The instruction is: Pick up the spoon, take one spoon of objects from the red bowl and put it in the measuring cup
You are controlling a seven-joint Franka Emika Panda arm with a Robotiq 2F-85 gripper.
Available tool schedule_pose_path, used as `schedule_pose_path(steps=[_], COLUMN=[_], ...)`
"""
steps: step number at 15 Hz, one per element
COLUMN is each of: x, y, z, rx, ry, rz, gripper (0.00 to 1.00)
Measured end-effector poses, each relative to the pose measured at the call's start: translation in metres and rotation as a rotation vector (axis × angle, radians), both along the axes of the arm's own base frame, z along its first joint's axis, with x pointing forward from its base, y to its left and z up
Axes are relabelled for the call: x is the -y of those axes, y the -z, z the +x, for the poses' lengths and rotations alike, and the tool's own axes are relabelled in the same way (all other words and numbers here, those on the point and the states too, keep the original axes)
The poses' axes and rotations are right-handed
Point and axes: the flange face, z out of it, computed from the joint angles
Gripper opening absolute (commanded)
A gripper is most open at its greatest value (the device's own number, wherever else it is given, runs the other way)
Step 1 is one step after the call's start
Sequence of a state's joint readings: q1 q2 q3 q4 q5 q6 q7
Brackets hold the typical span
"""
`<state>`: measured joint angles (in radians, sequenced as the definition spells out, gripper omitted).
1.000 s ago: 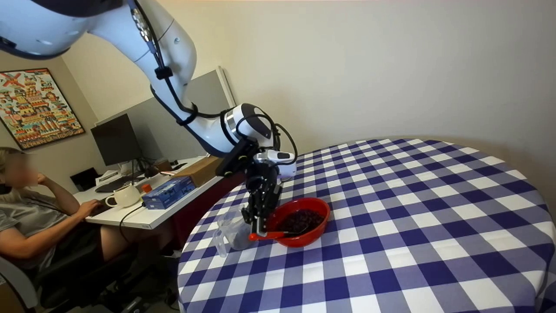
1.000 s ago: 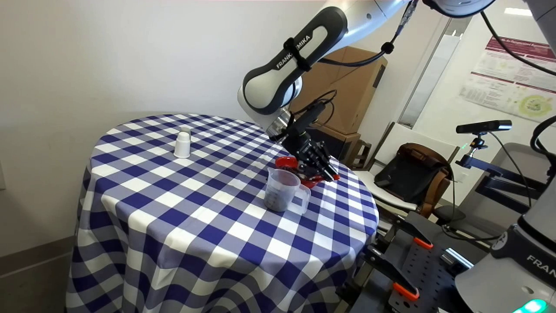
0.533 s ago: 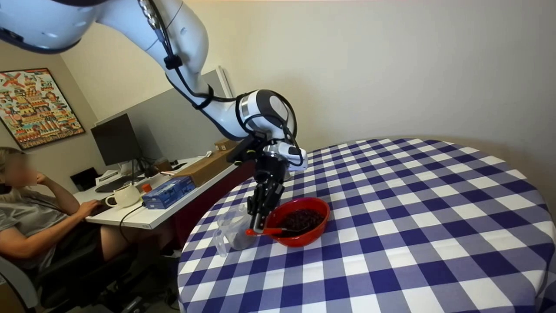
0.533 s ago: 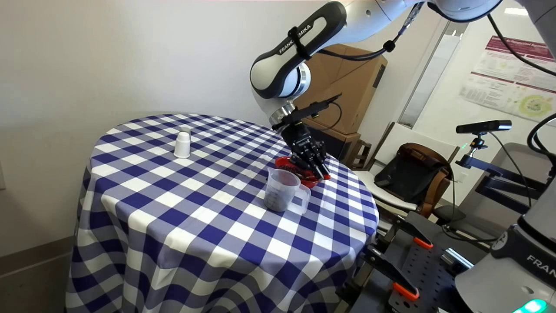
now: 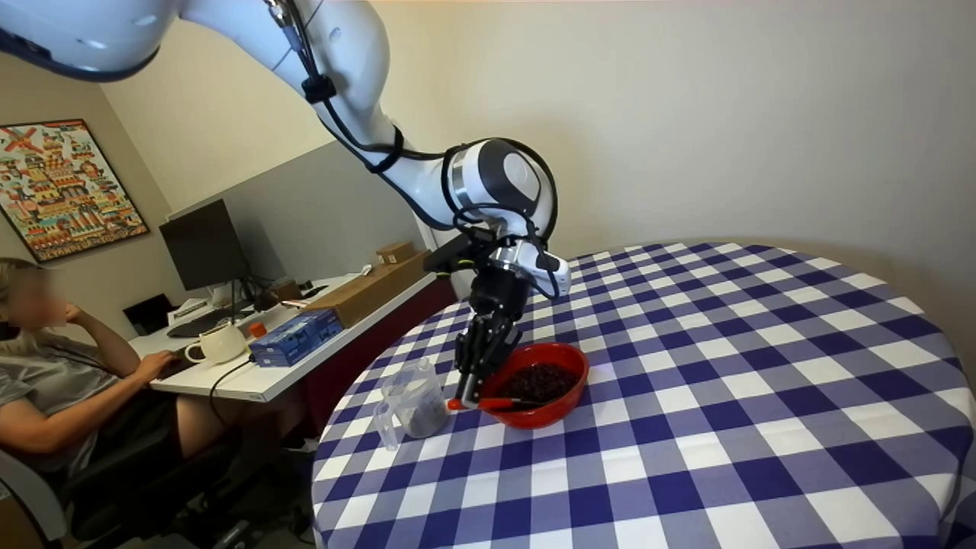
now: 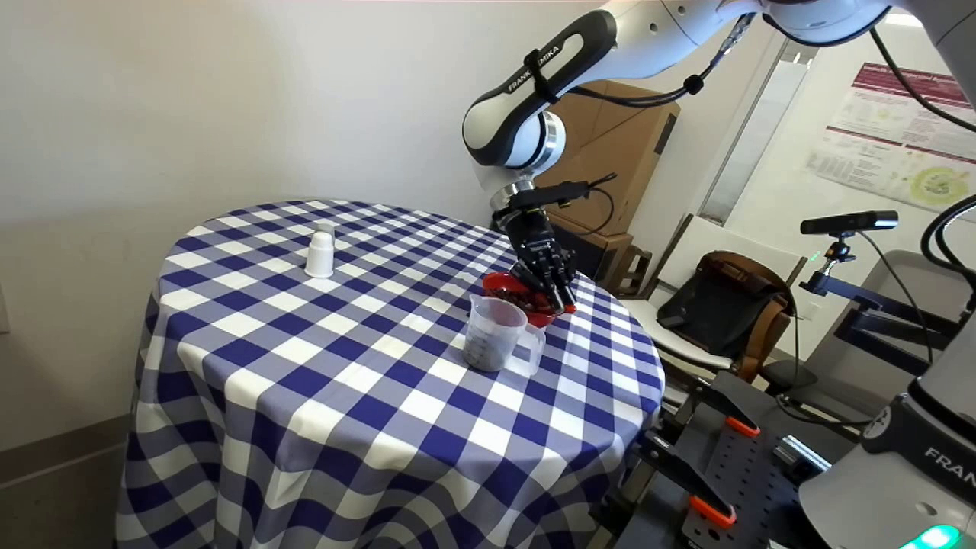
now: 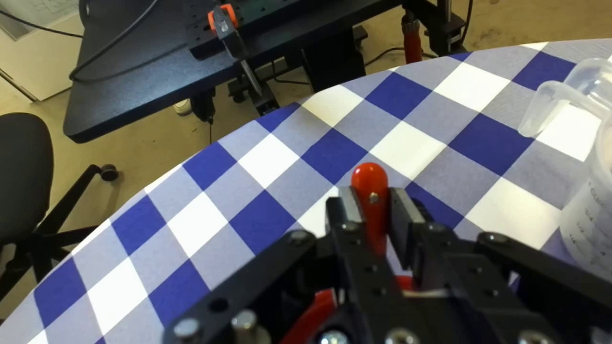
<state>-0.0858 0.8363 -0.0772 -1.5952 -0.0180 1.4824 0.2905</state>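
Observation:
My gripper [image 5: 470, 399] is shut on the red handle of the spoon [image 5: 499, 402]. In the wrist view the rounded handle end [image 7: 370, 179] sticks out between the fingertips [image 7: 373, 210]. The spoon's head is down among the dark objects [image 5: 543, 381] in the red bowl [image 5: 578, 385], mostly hidden. The handle lies over the bowl's near rim. The clear measuring cup [image 5: 421, 408] stands upright beside the bowl, apart from the gripper. It also shows in an exterior view [image 6: 492, 335] and at the right edge of the wrist view [image 7: 590, 224].
A checkered cloth covers the round table [image 5: 724, 366]. A white stack of small cups [image 6: 320, 255] stands on it, away from the bowl. A black stand with clamps [image 6: 705, 465] adjoins the table. A person sits at a white desk [image 5: 267, 381] nearby.
The wrist and gripper have shifted over toward the bowl and turned more upright, still holding the spoon. The bowl has slid slightly away from the cup. The cup has not moved.

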Motion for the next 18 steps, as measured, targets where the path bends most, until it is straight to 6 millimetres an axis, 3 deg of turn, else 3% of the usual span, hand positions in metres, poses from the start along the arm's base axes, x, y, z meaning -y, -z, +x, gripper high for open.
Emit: schedule_pose_path(steps=[5,11,18], x=[-0.007,-0.012,0.021], y=[-0.011,-0.045,-0.056], z=[0.001,0.000,-0.025], rx=[0.033,0.090,0.098], ry=[-0.005,0.020,0.063], rz=[0.082,0.186,0.246], gripper=[0.05,0.05,0.05])
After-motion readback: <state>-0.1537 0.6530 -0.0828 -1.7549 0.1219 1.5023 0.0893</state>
